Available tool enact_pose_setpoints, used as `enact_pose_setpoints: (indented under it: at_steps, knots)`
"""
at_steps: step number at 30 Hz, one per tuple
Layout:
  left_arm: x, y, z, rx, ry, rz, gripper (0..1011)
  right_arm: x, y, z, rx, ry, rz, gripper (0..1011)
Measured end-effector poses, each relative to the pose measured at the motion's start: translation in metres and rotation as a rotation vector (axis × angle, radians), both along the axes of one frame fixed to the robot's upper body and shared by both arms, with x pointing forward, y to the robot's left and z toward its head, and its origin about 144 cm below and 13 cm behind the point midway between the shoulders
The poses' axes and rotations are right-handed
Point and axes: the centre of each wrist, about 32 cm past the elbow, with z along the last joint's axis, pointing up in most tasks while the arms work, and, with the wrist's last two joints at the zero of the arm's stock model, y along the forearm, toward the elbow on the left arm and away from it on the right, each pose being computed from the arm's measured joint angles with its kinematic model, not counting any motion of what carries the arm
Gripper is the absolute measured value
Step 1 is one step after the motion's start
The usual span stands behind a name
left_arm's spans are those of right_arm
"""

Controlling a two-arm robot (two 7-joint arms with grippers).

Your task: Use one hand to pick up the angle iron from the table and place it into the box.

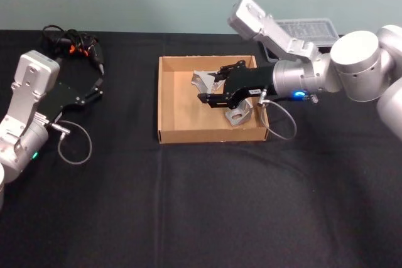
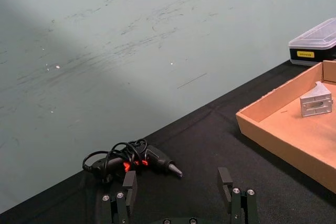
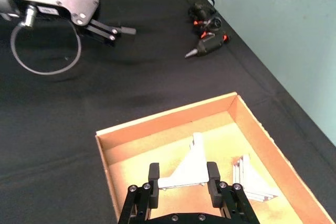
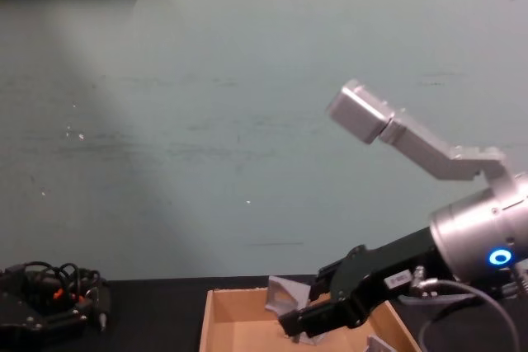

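Box [image 1: 173, 101]: wide shallow tan cardboard tray, low walls, no lid, flat on black counter [image 1: 201, 205], near centre.
Angle iron [image 3: 186, 169]: silver-grey metal bracket with triangular gusset, clamped between fingers of right hand [image 3: 182, 178], raised above box floor.
Second angle iron [image 3: 252, 182]: same type, lying on box floor just beside the first.

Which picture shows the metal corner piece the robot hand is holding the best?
The right wrist view: the held angle iron sits plainly between the right gripper's fingers. The head view and chest view show it partly hidden.
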Motion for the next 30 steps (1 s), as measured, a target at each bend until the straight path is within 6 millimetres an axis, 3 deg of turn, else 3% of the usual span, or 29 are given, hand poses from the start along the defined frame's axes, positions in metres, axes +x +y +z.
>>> enact_pose_setpoints:
  at_steps: [20, 30]
  knots:
    - [0.0, 0.0, 0.0, 0.0, 0.0, 0.0, 1000, 0.009, 0.017, -0.016, -0.06, 0.05, 0.001, 538]
    - [0.0, 0.0, 0.0, 0.0, 0.0, 0.0, 1000, 0.008, 0.016, -0.015, -0.072, 0.059, -0.011, 824]
